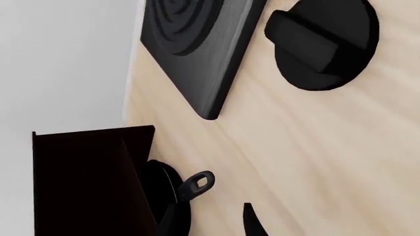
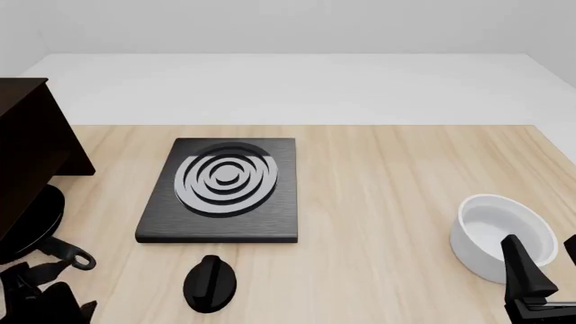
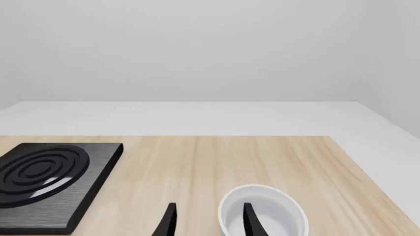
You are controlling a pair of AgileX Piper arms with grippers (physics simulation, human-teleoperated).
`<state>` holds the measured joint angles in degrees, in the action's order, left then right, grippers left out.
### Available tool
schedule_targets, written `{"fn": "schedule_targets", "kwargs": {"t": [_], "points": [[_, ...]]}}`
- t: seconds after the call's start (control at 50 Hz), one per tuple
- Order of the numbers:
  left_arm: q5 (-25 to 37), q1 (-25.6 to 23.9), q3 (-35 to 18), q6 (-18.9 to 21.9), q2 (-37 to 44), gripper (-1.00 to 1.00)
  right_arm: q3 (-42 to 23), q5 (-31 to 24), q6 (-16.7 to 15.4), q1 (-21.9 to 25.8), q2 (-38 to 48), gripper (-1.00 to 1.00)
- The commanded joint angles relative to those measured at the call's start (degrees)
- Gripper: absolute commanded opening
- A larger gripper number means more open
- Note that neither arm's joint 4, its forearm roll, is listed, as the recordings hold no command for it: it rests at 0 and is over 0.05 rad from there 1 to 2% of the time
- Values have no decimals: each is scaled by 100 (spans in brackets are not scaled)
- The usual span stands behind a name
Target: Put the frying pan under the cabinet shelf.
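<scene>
At the table's left edge, the frying pan (image 2: 32,219) sits mostly tucked beneath the dark cabinet shelf (image 2: 32,145), only its rim and looped handle (image 2: 72,256) poking out toward the near edge, while the left gripper (image 2: 40,290) hangs just beside that handle, holding nothing, its spread unclear. The right gripper (image 3: 206,219) rests spread and empty near the white bowl (image 2: 500,233) at the right edge. The pan looks rigid, fairly heavy and slick, best taken by the handle; no writing or brand shows anywhere.
</scene>
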<state>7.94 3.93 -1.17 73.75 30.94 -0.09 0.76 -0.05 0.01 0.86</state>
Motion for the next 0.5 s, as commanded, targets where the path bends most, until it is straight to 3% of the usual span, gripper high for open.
{"fn": "schedule_targets", "kwargs": {"t": [0.02,0.5], "points": [[304,-227,-174,-32,-385,100,0,0,-2,1,0,100],[106,-850,-513,-272,-239,100,0,0,-1,-1,0,100]]}}
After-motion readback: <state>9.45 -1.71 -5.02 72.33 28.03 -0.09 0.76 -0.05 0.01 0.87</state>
